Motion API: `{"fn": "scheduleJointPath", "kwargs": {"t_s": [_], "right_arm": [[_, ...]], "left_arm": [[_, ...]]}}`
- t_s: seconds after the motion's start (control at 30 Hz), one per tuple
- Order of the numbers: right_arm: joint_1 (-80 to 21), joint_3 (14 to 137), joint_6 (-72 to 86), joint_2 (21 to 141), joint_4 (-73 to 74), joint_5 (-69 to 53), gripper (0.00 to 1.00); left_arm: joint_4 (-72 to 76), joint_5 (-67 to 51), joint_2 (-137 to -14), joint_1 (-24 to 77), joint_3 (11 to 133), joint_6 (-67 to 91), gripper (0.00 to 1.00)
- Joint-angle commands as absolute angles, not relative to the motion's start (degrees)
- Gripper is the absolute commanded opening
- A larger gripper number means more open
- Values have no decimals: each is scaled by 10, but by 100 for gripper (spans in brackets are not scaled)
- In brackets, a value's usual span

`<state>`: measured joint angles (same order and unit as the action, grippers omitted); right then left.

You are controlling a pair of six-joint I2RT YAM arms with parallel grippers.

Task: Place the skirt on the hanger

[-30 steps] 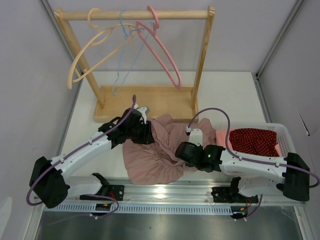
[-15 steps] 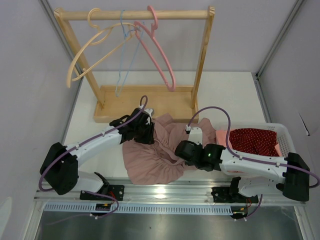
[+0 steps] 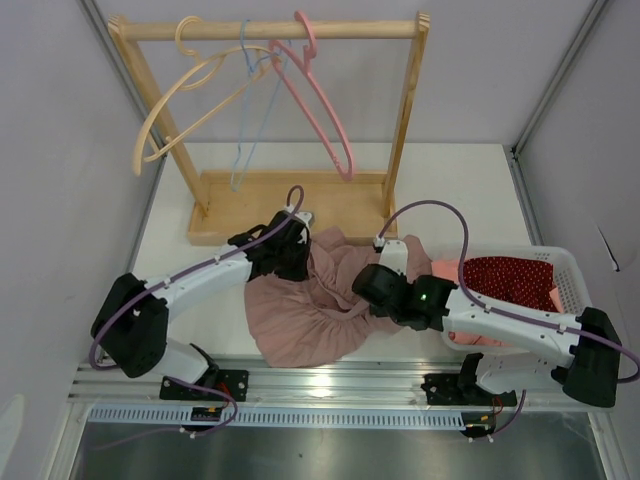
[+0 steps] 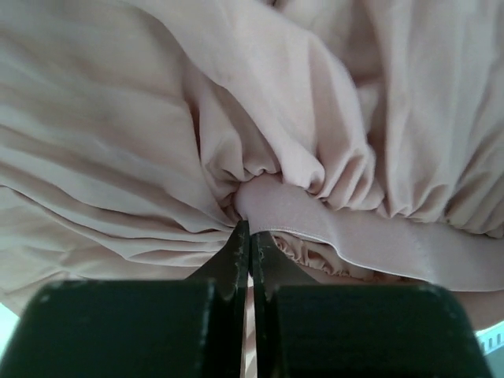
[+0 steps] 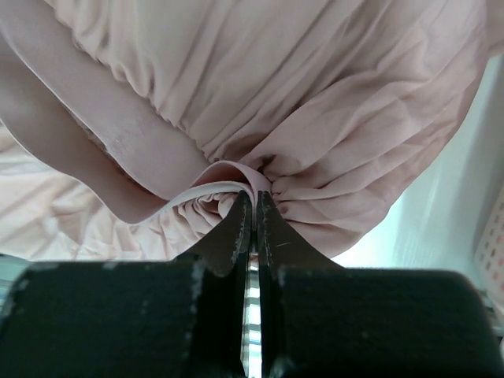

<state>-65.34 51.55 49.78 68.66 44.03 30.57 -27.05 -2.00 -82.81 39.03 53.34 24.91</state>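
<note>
A dusty-pink pleated skirt (image 3: 310,300) with an elastic waistband is held between both arms above the table's near middle. My left gripper (image 3: 290,255) is shut on the waistband's left end (image 4: 260,206). My right gripper (image 3: 372,290) is shut on the waistband's other end (image 5: 228,175). Three hangers hang on the wooden rack (image 3: 405,120) at the back: a cream one (image 3: 185,90), a thin blue one (image 3: 250,110) and a pink one (image 3: 320,100). Both grippers are just in front of the rack's base.
A white basket (image 3: 560,265) at the right holds a red dotted garment (image 3: 510,282) and a pink cloth. The rack's wooden base (image 3: 240,200) lies just behind the left gripper. Grey walls close in on both sides.
The right gripper has moved slightly toward the back with the skirt, the left one down. The skirt is still bunched between them. The hangers have swung slightly.
</note>
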Motion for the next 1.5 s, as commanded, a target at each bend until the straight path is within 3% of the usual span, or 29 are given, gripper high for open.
{"fn": "scheduleJointPath", "kwargs": {"t_s": [0.0,0.27,0.47,0.63,0.77,1.03,1.23,1.37,1.4,1.47], "right_arm": [[-630,577,457,673,434,327,0],[-526,754,305,709,435,316,0],[-450,940,196,765,426,281,0],[-433,1012,149,786,434,258,0],[-436,961,167,773,429,238,0],[-455,591,302,669,310,193,0],[-478,454,375,665,238,178,2],[-498,431,405,667,241,199,22],[-502,429,409,665,243,200,34],[-516,430,420,657,259,207,44]], "left_arm": [[-280,-3,-788,375,572,237,0],[-362,32,-651,284,675,224,0],[-430,47,-640,245,809,213,0],[-461,51,-637,243,893,211,0],[-460,35,-624,243,860,214,0],[-363,-21,-559,243,573,271,0],[-282,-48,-555,243,441,310,0],[-265,-49,-564,243,412,312,0],[-262,-49,-567,243,408,311,0],[-258,-54,-569,243,406,307,0]]}}
